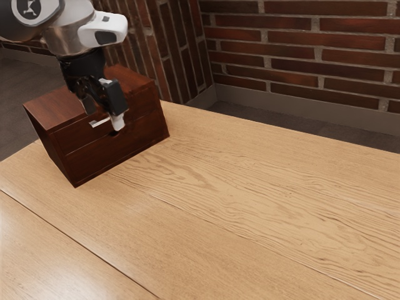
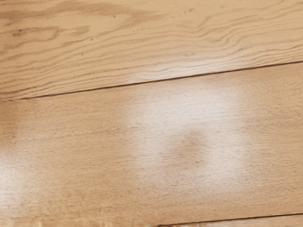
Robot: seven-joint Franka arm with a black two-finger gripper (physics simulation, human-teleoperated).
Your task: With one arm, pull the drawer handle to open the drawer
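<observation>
The drawer box [image 1: 119, 140] is sitting on the worktop [image 1: 250, 200] toward the exterior view's left. The end effector [image 1: 105, 119] is hanging at its front, right at the silver handle [image 1: 98, 123]. Whether it is released or clenched cannot be told. The wrist camera is facing worktop boards [image 2: 151, 47]

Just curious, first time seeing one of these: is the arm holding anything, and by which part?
It cannot be told. The tool sits right at the silver handle of the drawer, but a real grip on it is not clear.
</observation>
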